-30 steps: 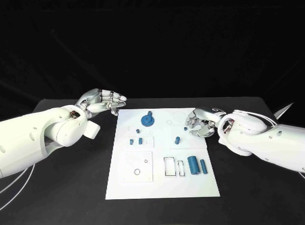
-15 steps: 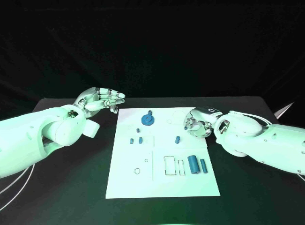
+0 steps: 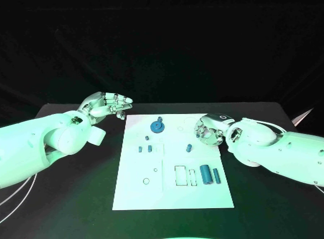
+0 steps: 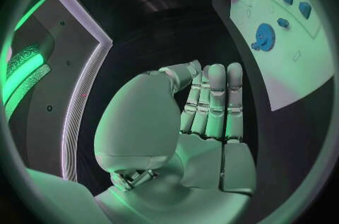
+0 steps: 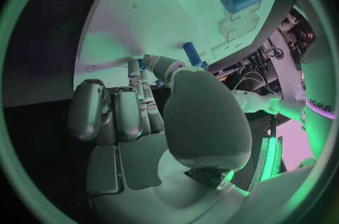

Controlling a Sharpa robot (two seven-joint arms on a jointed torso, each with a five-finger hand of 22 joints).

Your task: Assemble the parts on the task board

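In the head view, the white rectangular task board (image 3: 172, 164) lies mid-counter, its small blue plastic peg (image 3: 188, 148) at eight o'clock from the empty, curled right hand (image 3: 210, 129), the nearer one. In the left wrist view, the left hand (image 4: 205, 117) is seen flat, fingers (image 4: 215, 97) together, empty. In the right wrist view, the peg (image 5: 191, 53) is seen just beyond the fingers (image 5: 127, 111), its long axis tilted.

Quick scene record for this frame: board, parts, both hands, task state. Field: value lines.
board: white board mid-table, flat
gear: blue gear at the board's far end
small parts: pegs mid-board on the robot's left side, one peg toward the right
cylinders: two blue cylinders lying side by side near the board's right edge
left hand: left hand off the board's far left corner, fingers together, holds nothing
right hand: right hand at the board's right edge, fingers curled, nothing seen in it
task state: parts lie loose
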